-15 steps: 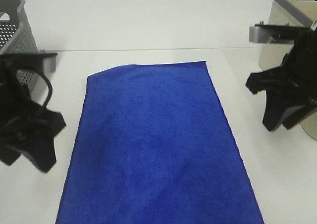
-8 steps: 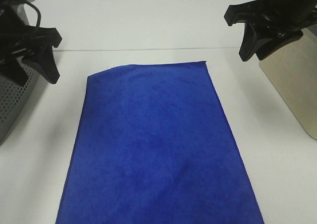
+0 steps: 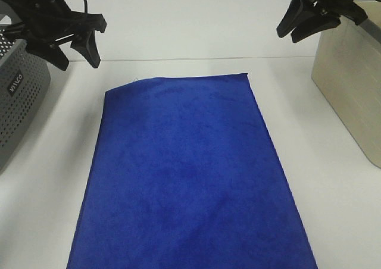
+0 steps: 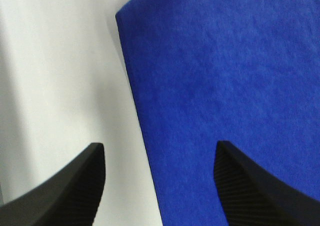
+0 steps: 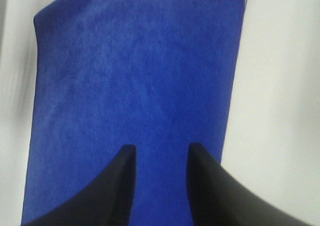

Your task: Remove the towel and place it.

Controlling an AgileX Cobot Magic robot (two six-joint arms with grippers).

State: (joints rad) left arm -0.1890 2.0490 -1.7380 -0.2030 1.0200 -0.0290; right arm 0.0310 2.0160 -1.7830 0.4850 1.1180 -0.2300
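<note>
The royal-blue towel (image 3: 187, 174) lies flat on the white table, its long side running from the far middle to the near edge. A small white tag (image 3: 136, 78) peeks out at its far left corner. My left gripper (image 3: 76, 59) is open and empty, raised beyond the towel's far left corner. My right gripper (image 3: 290, 34) is open and empty, raised beyond the far right corner. The left wrist view shows the left gripper (image 4: 159, 148) spread over the towel's (image 4: 225, 76) left edge. The right wrist view shows the right gripper (image 5: 161, 148) above the towel (image 5: 135, 76).
A grey perforated basket (image 3: 18, 96) stands at the left edge of the table. A beige basket (image 3: 351, 84) stands at the right edge. A seam (image 3: 196, 59) crosses the table (image 3: 333, 209) just beyond the towel.
Both arms have risen from beside the towel's sides and moved to the far side, now hovering past its far corners. The towel has not moved.
</note>
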